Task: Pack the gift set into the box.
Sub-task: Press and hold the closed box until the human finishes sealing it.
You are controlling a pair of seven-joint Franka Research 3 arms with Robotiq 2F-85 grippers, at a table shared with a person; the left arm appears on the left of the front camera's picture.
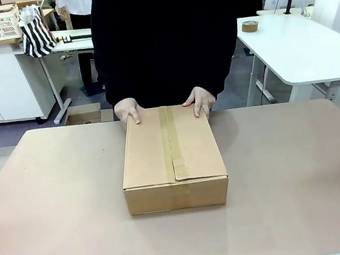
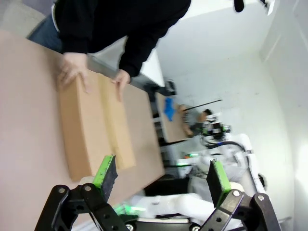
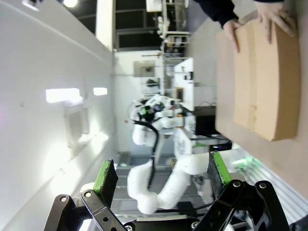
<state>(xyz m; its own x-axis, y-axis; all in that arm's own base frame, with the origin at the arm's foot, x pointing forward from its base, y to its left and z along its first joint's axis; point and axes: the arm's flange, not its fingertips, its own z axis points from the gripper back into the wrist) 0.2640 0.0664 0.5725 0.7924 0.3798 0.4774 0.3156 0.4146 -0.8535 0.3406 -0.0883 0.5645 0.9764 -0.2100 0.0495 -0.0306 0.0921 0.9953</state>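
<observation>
The box [image 1: 172, 159] lies flat in the middle of the table, its top flaps down and brown tape along the seam. A person in black stands at the far side with both hands [image 1: 128, 111] resting on the box's far edge. The left wrist view looks down on the box [image 2: 94, 130] from afar, well past my left gripper [image 2: 161, 178], which is open and holds nothing. My right gripper [image 3: 161, 180] is open too and empty, with the box [image 3: 264, 82] far off at the upper right of its view. The gift set is out of view.
The brown tabletop [image 1: 55, 213] has free room on both sides of the box. A white table [image 1: 304, 45] with a roll of tape [image 1: 249, 26] stands at the back right. A small open carton [image 1: 82, 114] sits on the floor behind the table.
</observation>
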